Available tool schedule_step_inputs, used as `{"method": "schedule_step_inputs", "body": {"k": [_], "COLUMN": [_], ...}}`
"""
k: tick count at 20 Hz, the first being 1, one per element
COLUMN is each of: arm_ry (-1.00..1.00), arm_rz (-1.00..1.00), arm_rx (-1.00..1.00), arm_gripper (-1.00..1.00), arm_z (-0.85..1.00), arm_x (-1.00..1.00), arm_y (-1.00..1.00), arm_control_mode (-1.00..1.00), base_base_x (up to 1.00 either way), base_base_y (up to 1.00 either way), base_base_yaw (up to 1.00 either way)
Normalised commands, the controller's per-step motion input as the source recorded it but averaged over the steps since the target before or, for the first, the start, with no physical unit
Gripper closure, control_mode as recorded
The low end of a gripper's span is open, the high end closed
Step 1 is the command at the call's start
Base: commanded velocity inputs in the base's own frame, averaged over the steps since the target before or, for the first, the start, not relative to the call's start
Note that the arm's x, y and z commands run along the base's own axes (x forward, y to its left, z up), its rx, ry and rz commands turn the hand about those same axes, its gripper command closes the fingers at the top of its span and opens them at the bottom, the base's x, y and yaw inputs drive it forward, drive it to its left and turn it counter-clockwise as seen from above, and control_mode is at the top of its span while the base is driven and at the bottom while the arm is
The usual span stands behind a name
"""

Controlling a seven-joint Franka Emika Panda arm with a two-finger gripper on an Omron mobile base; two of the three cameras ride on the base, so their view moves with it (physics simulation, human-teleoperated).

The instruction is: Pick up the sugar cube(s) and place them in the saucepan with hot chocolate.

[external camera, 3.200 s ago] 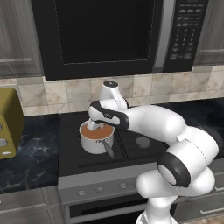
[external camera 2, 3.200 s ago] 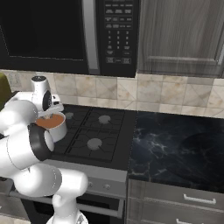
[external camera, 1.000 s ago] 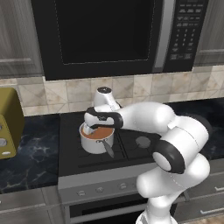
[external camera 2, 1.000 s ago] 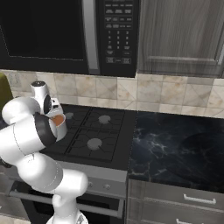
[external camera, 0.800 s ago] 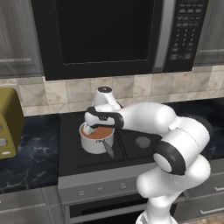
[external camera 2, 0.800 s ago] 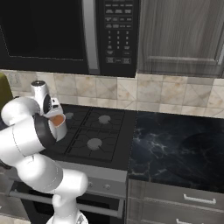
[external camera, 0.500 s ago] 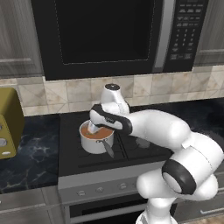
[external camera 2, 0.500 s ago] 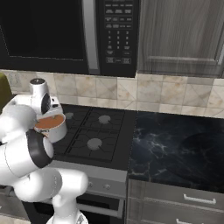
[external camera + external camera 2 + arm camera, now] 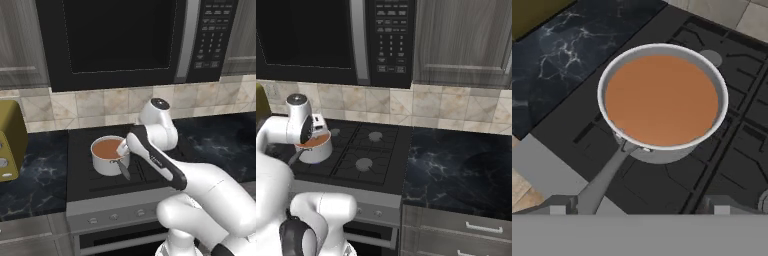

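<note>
The saucepan with hot chocolate (image 9: 662, 100) is a small silver pan full of smooth reddish-brown liquid. It stands on the front left burner (image 9: 109, 155) (image 9: 315, 146), its dark grey handle (image 9: 604, 182) pointing toward the stove's front. My gripper (image 9: 639, 209) hangs just above the pan, over its handle-side rim (image 9: 123, 146) (image 9: 318, 125). It is open, its fingertips (image 9: 559, 208) far apart with nothing between them. The sugar cube is out of sight.
A yellow-olive toaster (image 9: 10, 140) stands on the dark marble counter to the left. The black microwave (image 9: 125, 40) hangs low over the stove. More dark counter (image 9: 461, 170) stretches to the right of the black stove top (image 9: 368, 150).
The wrist and forearm have swung to the right and the hand has moved from over the pan's middle to its right rim. The pan has not moved.
</note>
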Motion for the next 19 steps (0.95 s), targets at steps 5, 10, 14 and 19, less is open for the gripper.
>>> {"method": "schedule_step_inputs", "body": {"k": [5, 10, 14, 19], "arm_ry": [-0.01, -0.01, -0.01, -0.07], "arm_rz": [0.0, 0.0, 0.0, 0.0], "arm_rx": [0.03, 0.0, 0.0, 0.0], "arm_gripper": [-1.0, -1.0, -1.0, -1.0], "arm_z": [0.48, 0.49, 0.47, 0.29], "arm_x": [-0.55, -0.38, -0.24, -0.23], "arm_y": [-0.36, -0.27, -0.23, -0.01], "arm_control_mode": [-1.0, -1.0, -1.0, -1.0], "base_base_x": [0.0, 0.0, 0.0, 0.0], "base_base_y": [0.0, 0.0, 0.0, 0.0], "base_base_yaw": [0.0, 0.0, 0.0, 0.0]}}
